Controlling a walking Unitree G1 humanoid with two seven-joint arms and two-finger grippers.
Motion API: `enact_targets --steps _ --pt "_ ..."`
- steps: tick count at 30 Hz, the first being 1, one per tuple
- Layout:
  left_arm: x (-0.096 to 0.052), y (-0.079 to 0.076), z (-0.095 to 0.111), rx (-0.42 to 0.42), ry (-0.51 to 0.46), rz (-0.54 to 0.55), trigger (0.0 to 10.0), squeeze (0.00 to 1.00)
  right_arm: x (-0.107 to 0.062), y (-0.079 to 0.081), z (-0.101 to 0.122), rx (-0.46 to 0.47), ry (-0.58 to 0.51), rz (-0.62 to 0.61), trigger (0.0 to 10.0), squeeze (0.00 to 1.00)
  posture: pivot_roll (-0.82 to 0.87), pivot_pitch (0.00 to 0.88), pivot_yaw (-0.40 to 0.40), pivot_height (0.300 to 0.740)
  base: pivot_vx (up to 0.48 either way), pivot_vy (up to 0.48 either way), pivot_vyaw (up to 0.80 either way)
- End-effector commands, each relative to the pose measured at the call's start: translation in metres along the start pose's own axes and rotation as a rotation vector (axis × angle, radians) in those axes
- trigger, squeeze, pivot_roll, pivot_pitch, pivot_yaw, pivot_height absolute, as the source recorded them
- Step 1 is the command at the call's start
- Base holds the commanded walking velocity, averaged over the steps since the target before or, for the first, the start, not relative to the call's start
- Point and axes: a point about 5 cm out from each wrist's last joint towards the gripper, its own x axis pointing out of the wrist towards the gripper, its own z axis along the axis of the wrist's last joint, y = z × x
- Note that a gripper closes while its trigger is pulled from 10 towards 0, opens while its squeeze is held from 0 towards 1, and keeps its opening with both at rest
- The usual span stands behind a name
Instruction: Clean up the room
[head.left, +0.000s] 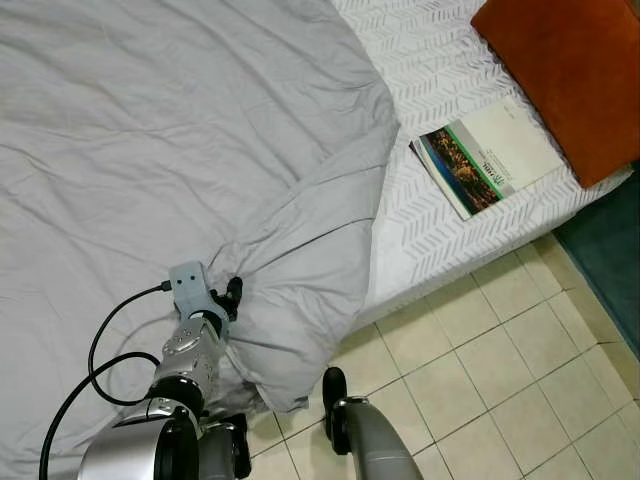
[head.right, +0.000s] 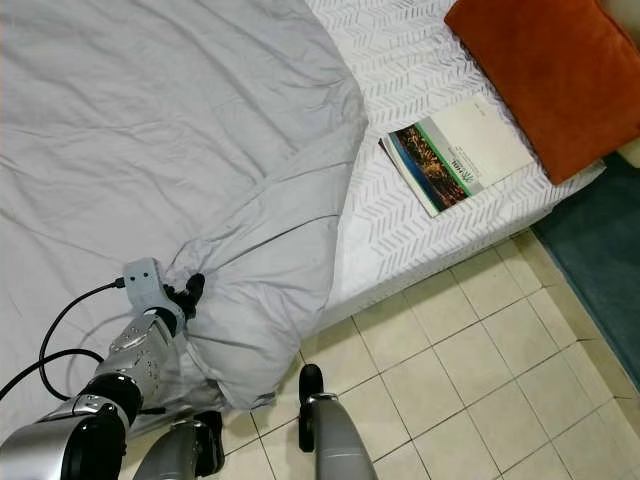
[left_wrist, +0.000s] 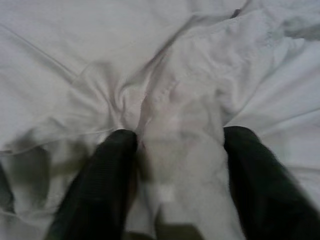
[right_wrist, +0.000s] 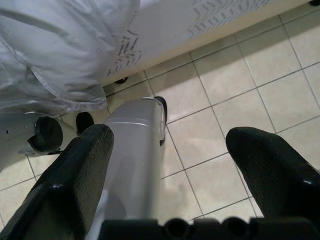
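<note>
Duvet (head.left: 170, 140), pale grey and creased, covers most of the bed (head.left: 440, 210); its near corner bulges over the mattress edge and hangs toward the tiled floor (head.left: 490, 370). Its free edge runs in a long diagonal from the far side of the bed down to that hanging corner, leaving a strip of white chevron-patterned sheet bare on the robot's right. On that strip a book (head.left: 490, 155) with a green-edged photo cover lies flat, its long axis angled toward the bed's corner, just beside an orange cushion (head.left: 575, 75). Beyond the bed's right side a dark teal wall stands; the cream tiles between bed and wall give open room. The left gripper (head.left: 228, 296) presses into the duvet at the gathered corner, and the left wrist view shows its two black fingers (left_wrist: 102, 185) set apart with a bunched fold of grey fabric between them; whether they pinch it cannot be told. The right gripper (right_wrist: 172, 180) hangs high over the tiles with its fingers wide apart, above one of the robot's silver legs (right_wrist: 135, 155).
</note>
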Motion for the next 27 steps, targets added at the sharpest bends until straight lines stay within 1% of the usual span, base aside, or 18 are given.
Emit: enact_targets --steps 1,6,7,9,11,13,14,15,16,17,19,20,22,23,24,25,26,27 --pt "-0.01 0.006 -0.034 0.011 0.133 0.019 0.0 0.0 -0.008 -0.002 -0.007 0.008 0.053 -0.025 10.0 0.0 -0.4 0.632 -0.143 0.74 0.0 0.0 0.0" --pt "-0.008 0.0 -0.031 0.088 0.122 -0.032 0.0 0.0 -0.002 -0.003 -0.011 0.015 0.056 -0.027 10.0 0.0 -0.38 0.615 -0.132 0.74 0.0 0.0 0.0" --pt "-0.008 -0.001 -0.031 0.125 0.124 -0.05 0.0 0.0 0.002 -0.004 -0.013 0.018 0.056 -0.028 10.0 0.0 -0.36 0.585 -0.117 0.74 0.0 0.0 0.0" --pt "-0.008 -0.006 -0.03 0.157 0.119 -0.105 0.0 0.0 0.012 -0.007 -0.018 0.028 0.056 -0.032 10.0 0.0 -0.34 0.552 -0.103 0.74 0.0 0.0 0.0" --pt "-0.009 -0.009 -0.032 0.227 0.121 -0.155 0.0 0.0 0.022 -0.011 -0.016 0.028 0.037 -0.039 10.0 0.0 -0.31 0.485 -0.075 0.74 0.0 0.0 0.0" --pt "-0.009 -0.01 -0.033 0.248 0.125 -0.169 0.0 0.0 0.026 -0.012 -0.015 0.029 0.027 -0.041 10.0 0.0 -0.31 0.485 -0.075 0.74 0.0 0.0 0.0" --pt "-0.009 -0.009 -0.034 0.286 0.134 -0.166 0.0 0.0 0.032 -0.015 -0.013 0.022 0.014 -0.042 10.0 0.0 -0.29 0.424 -0.055 0.74 0.0 0.0 0.0" --pt "-0.009 -0.009 -0.034 0.286 0.134 -0.166 0.0 0.0 0.032 -0.015 -0.013 0.022 0.014 -0.042 10.0 0.0 -0.29 0.424 -0.055 0.74 0.0 0.0 0.0" --pt "-0.009 -0.011 -0.036 0.312 0.151 -0.171 9.6 0.0 0.043 -0.019 -0.012 0.015 -0.005 -0.05 10.0 0.0 -0.28 0.376 -0.022 0.74 0.0 0.0 0.0" --pt "-0.009 -0.014 -0.035 0.338 0.15 -0.182 10.0 0.0 0.054 -0.024 -0.008 0.005 -0.029 -0.062 10.0 0.0 -0.28 0.339 -0.006 0.74 0.0 0.0 0.0" --pt "-0.008 -0.02 -0.033 0.353 0.138 -0.204 10.0 0.0 0.074 -0.032 -0.002 0.0 -0.063 -0.084 10.0 0.0 -0.27 0.268 0.009 0.74 0.0 0.0 0.0" --pt "-0.007 -0.024 -0.031 0.368 0.127 -0.219 10.0 0.0 0.079 -0.036 0.002 -0.001 -0.083 -0.095 10.0 0.0 -0.27 0.256 0.013 0.74 0.0 -0.446 0.0" --pt "-0.006 -0.032 -0.029 0.385 0.118 -0.248 10.0 0.0 0.087 -0.041 0.007 0.0 -0.108 -0.11 10.0 0.0 -0.27 0.222 0.019 0.74 0.0 -0.448 0.0" --pt "-0.005 -0.037 -0.029 0.388 0.116 -0.266 10.0 0.0 0.09 -0.043 0.008 0.002 -0.114 -0.119 10.0 0.0 -0.27 0.198 0.022 0.74 0.0 -0.454 0.0" --pt "-0.005 -0.037 -0.029 0.388 0.116 -0.266 10.0 0.0 0.09 -0.043 0.008 0.002 -0.114 -0.119 10.0 0.0 -0.27 0.198 0.022 0.74 0.0 -0.454 0.0" --pt "-0.005 -0.045 -0.028 0.38 0.113 -0.287 10.0 0.0 0.096 -0.046 0.006 0.006 -0.115 -0.126 10.0 0.0 -0.27 0.178 0.027 0.74 0.0 -0.454 0.0" --pt "-0.005 -0.045 -0.028 0.38 0.113 -0.287 10.0 0.0 0.096 -0.046 0.006 0.006 -0.115 -0.126 10.0 0.0 -0.27 0.178 0.027 0.74 0.0 -0.454 0.0" --pt "-0.005 -0.052 -0.029 0.383 0.112 -0.311 10.0 0.0 0.101 -0.047 0.004 0.009 -0.113 -0.124 10.0 0.0 -0.27 0.162 0.035 0.74 0.0 -0.454 0.0"
